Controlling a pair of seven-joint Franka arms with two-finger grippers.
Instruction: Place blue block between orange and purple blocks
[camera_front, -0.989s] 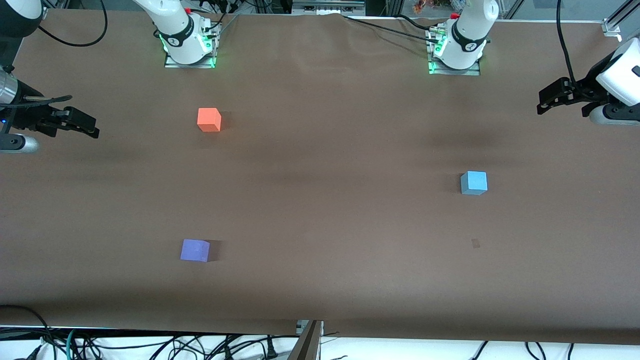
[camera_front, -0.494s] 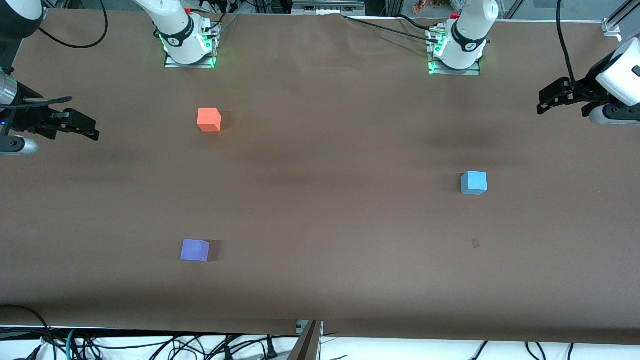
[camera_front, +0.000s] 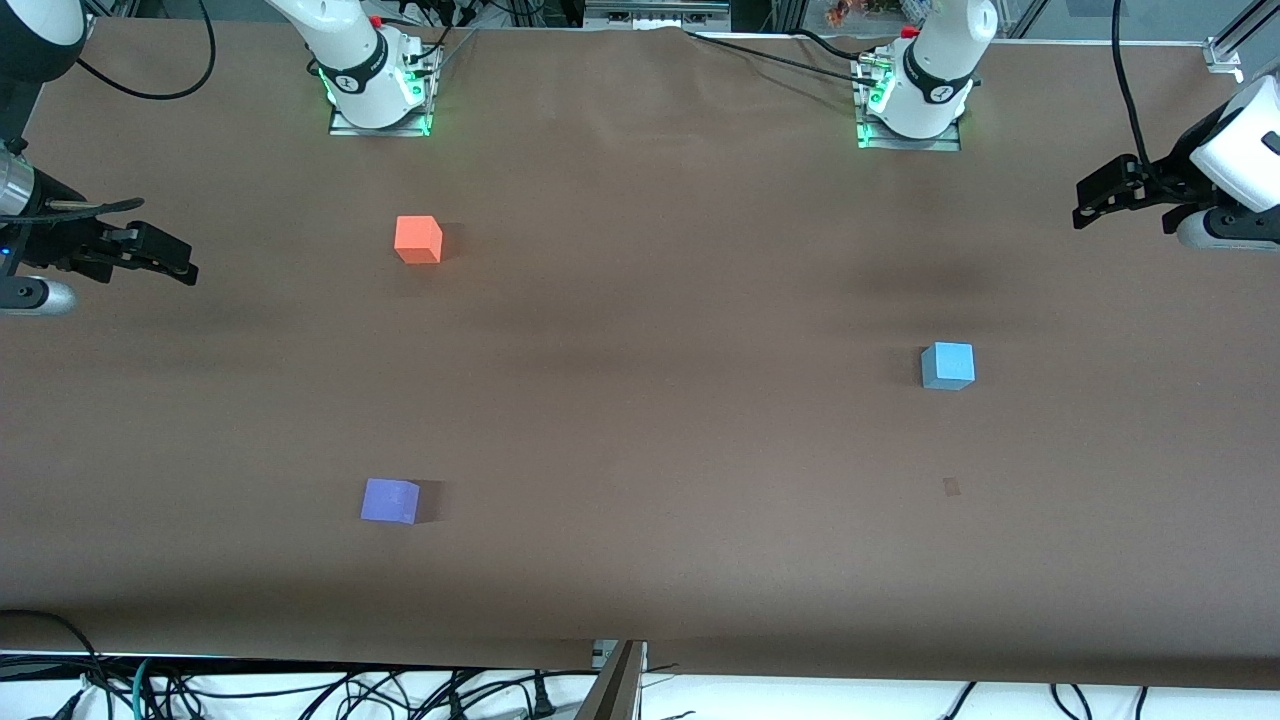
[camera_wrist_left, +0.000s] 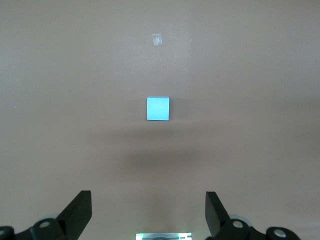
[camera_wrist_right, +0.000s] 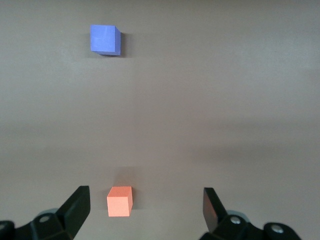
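The blue block (camera_front: 947, 366) sits on the brown table toward the left arm's end; it also shows in the left wrist view (camera_wrist_left: 158, 108). The orange block (camera_front: 418, 240) sits toward the right arm's end, and the purple block (camera_front: 389, 501) sits nearer the front camera than it. Both show in the right wrist view, orange (camera_wrist_right: 119, 201) and purple (camera_wrist_right: 105, 39). My left gripper (camera_front: 1088, 203) hangs open and empty above the table's end, apart from the blue block; its jaws (camera_wrist_left: 147, 209) stand wide. My right gripper (camera_front: 178, 260) hangs open and empty (camera_wrist_right: 145, 205) above the other end.
A small tape mark (camera_front: 951, 486) lies on the table nearer the front camera than the blue block. The arm bases (camera_front: 378, 95) stand along the table's back edge. Cables hang past the front edge (camera_front: 300, 690).
My right gripper has drifted very slightly. The left gripper and the three blocks have not visibly moved.
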